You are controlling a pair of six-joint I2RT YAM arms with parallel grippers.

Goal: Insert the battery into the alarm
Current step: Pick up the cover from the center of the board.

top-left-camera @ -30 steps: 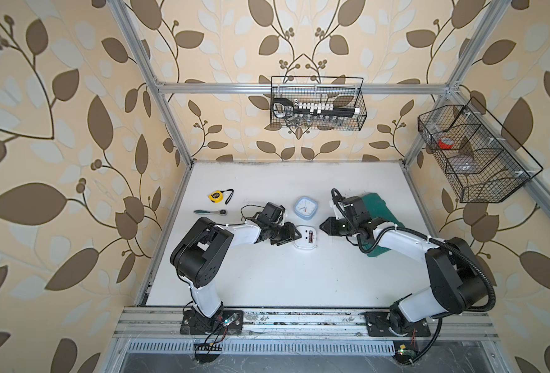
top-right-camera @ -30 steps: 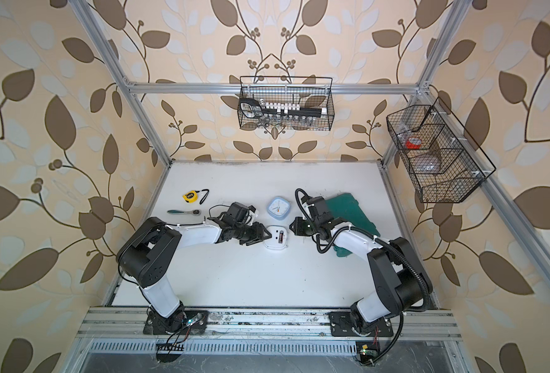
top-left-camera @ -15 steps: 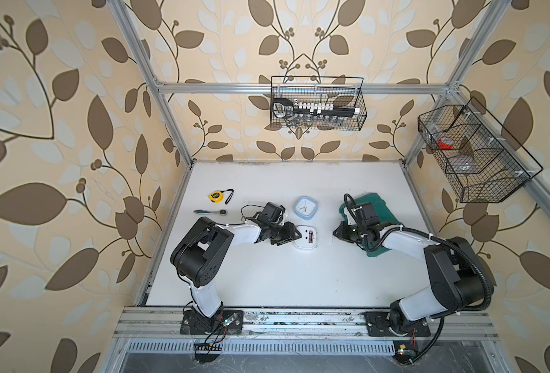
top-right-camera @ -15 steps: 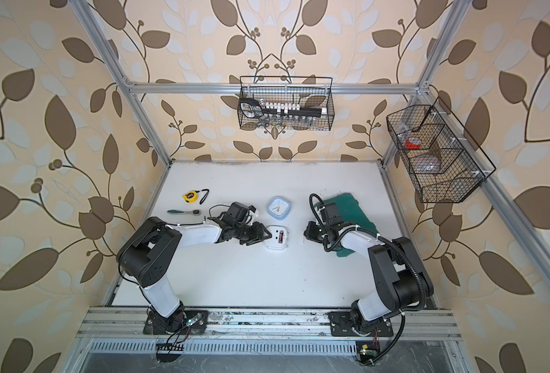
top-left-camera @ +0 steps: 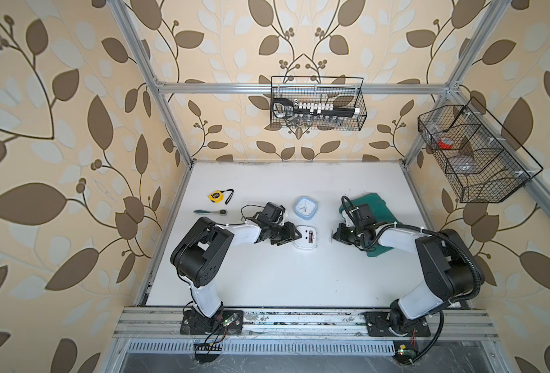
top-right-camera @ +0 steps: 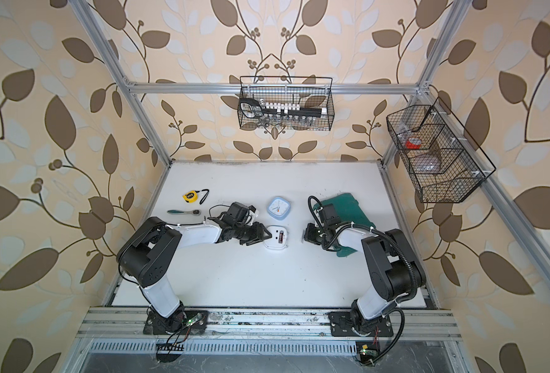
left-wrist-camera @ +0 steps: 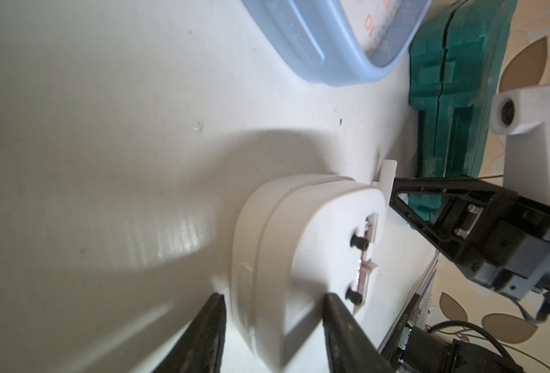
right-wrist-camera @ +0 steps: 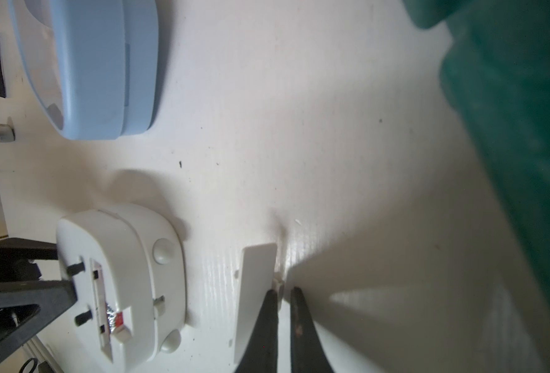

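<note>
right gripper (right-wrist-camera: 282,290) now pinched onto the flat white plastic battery cover (right-wrist-camera: 257,290); white rounded alarm (left-wrist-camera: 299,242), red-and-silver battery (right-wrist-camera: 118,318) already seated, clamped by left gripper (left-wrist-camera: 273,297); refitting the cover judged next.

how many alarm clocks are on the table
2. A blue clock lies face up toward the back of the table. A white clock lies face down just in front, held by the left fingers. None seems hidden.

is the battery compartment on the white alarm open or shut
Open: the slot in the white alarm is uncovered, the battery shows inside, and the cover is off, at the right claw.
</note>
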